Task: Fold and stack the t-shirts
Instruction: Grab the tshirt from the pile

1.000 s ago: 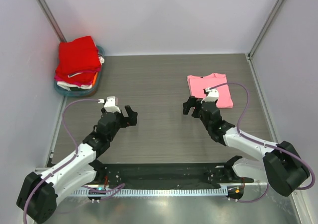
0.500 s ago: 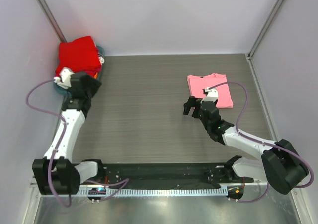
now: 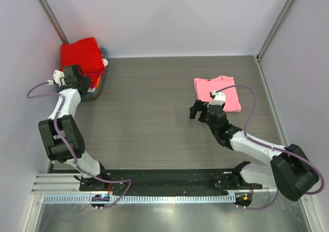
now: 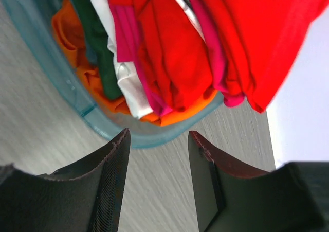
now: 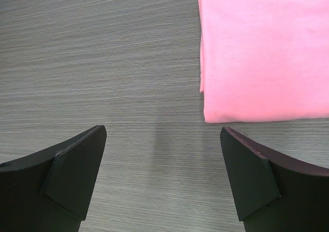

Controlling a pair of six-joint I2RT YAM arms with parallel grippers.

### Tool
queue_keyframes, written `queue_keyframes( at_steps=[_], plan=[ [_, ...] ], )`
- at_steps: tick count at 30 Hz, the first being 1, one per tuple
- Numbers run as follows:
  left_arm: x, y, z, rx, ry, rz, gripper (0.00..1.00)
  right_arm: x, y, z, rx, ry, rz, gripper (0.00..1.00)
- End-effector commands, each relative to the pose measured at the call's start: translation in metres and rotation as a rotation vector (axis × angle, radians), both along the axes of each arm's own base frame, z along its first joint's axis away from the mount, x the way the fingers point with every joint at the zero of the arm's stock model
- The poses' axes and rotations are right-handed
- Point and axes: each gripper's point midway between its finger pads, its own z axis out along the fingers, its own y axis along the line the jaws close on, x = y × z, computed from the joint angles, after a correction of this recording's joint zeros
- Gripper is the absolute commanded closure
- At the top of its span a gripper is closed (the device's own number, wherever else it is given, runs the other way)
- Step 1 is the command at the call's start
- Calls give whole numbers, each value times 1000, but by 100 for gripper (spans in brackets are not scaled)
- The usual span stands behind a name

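Note:
A pile of t-shirts lies in a teal basin [image 3: 98, 86] at the back left, with a bright red tee [image 3: 79, 54] on top. In the left wrist view the red tee [image 4: 257, 36] lies over magenta [image 4: 128, 47], white [image 4: 126, 77] and orange layers inside the basin [image 4: 46, 62]. My left gripper [image 3: 74, 76] is open and empty, its tips just short of the basin rim [image 4: 158, 134]. A folded light pink tee [image 3: 218, 92] lies flat at the right back. My right gripper [image 3: 198, 110] is open and empty just in front of its near left corner [image 5: 162, 131]; the pink tee [image 5: 257, 52] fills the upper right of that view.
Grey wood-grain table [image 3: 154, 98] lies between the basin and the pink tee. White walls close the back and both sides, with the left wall right beside the basin. A dark green garment [image 4: 97, 41] also lies in the pile.
My left arm swung from the table's middle left to the back left, up to the basin. The right arm and the pink tee have not moved.

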Motion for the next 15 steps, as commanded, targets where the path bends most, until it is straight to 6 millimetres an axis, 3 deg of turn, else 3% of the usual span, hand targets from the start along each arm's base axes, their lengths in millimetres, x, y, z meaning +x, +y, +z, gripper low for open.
queue_keyframes(
  at_steps=[1,5,10,14,15],
  plan=[
    [32,6,19,-43,-105,36,50,6,3,18,22,-59,4,1],
    [45,17,-4,-46,-34,75,48,8,7,15,24,-49,15,1],
    [66,32,-4,-19,-48,98,49,9,9,9,17,-26,20,1],
    [79,36,-10,-33,-37,77,73,9,11,10,24,-26,27,1],
    [79,40,-11,-38,-36,81,85,8,12,9,24,-24,34,1]
  ],
)
